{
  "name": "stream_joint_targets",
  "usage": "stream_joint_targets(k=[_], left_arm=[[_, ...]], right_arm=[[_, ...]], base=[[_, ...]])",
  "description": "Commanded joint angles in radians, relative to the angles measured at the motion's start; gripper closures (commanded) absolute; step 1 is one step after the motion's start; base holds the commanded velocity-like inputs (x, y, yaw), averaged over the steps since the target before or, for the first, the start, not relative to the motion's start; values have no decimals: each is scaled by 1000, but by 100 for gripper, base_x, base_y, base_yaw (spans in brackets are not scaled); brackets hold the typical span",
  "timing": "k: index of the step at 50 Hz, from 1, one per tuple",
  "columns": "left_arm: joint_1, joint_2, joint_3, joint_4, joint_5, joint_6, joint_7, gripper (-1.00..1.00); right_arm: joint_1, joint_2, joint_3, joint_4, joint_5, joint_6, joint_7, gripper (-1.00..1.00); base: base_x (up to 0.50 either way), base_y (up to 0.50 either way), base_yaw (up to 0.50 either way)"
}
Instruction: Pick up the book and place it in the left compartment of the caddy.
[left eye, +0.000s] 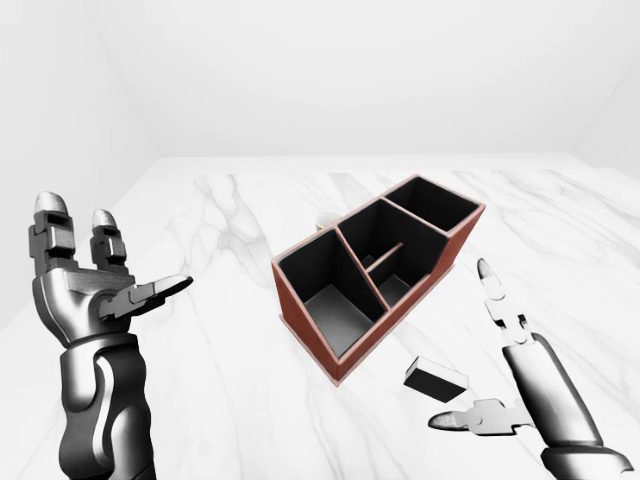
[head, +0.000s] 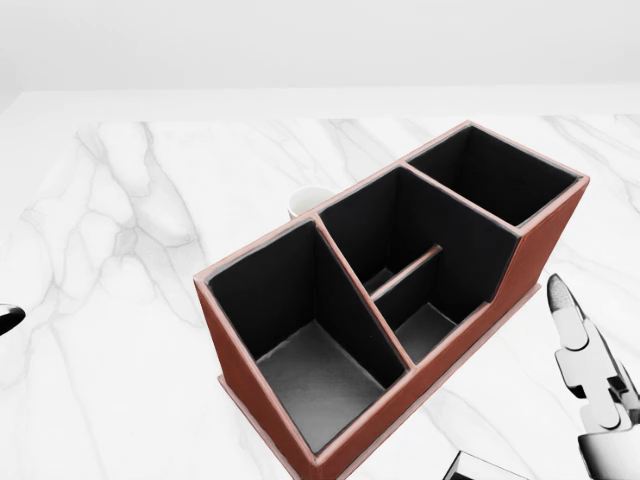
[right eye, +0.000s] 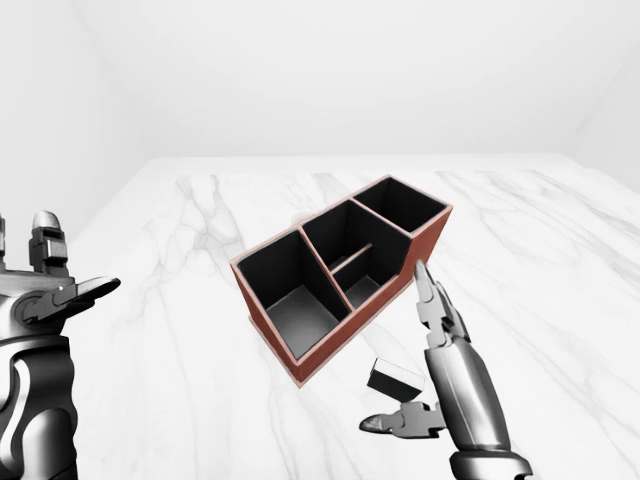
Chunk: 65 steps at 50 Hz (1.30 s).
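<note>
White marble surface carries the red-brown caddy, set diagonally w/ dark compartments all bare, incl. the left one at its lower-left end. Left robot hand is raised at the left-eye view's left edge, fingers spread wide, holding nothing; right robot hand is also spread wide, palm empty, just beside the caddy's right wall. The small dark book lies on the surface by the right robot hand's thumb, near the caddy's lower corner; contact w/ the thumb can't be told.
</note>
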<state>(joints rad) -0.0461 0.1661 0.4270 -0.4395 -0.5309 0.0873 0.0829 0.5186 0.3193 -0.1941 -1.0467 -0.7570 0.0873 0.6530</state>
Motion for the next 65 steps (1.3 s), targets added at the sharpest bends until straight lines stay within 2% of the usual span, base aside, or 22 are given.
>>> stream_joint_targets(k=[1, 7, 14, 37, 53, 65], left_arm=[[-1, 1, 0, 2, -1, 0, 1, -100], [2, 1, -2, 0, -1, 0, 1, -100], [-2, 0, -5, 15, 5, 0, -4, -100], [-2, 3, 1, 7, -2, 0, 0, -100], [-5, 1, 0, 12, 2, 0, -1, -100], [-1, 6, 7, 10, -5, 0, 1, -100]], right_arm=[[59, -98, 104, -1, 83, 0, -111, -100], [76, -164, 109, 1, 146, 0, -171, -100], [104, -187, 95, 40, 190, 0, -198, -100], [163, -180, 83, 89, 184, 0, -177, -100], [181, -140, 24, 156, 158, 0, -133, -100], [154, -92, -71, 215, 131, 0, -67, -100]], base=[[0, 0, 0], [0, 0, 0], [0, 0, 0], [0, 0, 0], [0, 0, 0], [0, 0, 0]])
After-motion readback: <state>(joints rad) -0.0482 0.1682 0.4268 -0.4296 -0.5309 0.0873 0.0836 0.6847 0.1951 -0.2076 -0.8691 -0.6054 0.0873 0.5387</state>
